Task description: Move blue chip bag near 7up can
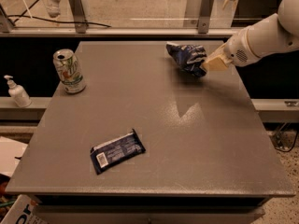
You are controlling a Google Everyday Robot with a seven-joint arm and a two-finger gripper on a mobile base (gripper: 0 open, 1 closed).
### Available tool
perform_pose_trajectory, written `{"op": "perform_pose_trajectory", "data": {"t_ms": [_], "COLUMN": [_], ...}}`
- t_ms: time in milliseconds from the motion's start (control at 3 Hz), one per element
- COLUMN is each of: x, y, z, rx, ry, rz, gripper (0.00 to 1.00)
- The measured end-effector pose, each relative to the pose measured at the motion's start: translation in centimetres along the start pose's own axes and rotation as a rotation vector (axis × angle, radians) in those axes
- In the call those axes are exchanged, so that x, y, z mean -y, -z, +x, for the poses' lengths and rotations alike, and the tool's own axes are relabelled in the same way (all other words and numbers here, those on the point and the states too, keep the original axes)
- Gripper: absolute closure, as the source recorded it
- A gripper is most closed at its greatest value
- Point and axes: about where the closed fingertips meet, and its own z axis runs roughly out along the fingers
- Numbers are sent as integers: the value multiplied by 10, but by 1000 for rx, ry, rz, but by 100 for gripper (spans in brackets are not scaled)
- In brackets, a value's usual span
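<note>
The blue chip bag (pixel 186 57), crumpled dark-blue foil with white print, is at the far right of the grey table (pixel 154 125). My gripper (pixel 209 64), with tan fingers (pixel 215 63) on a white arm reaching in from the right, is shut on the bag's right edge. The 7up can (pixel 68 71), silver-white and green with a shiny top, stands upright near the table's far left edge, well apart from the bag.
A flat dark bar wrapper with a white barcode label (pixel 117 150) lies at the front left of the table. A small white pump bottle (pixel 17 92) stands on a ledge left of the table. A railing with metal posts (pixel 204 8) runs behind.
</note>
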Motion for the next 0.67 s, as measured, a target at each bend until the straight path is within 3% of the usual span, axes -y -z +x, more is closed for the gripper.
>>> {"op": "perform_pose_trajectory", "data": {"t_ms": [667], "x": [-61], "y": [-3], "z": [-59], "rx": [94], "ry": [50], "rz": [-152], "gripper": [100]}}
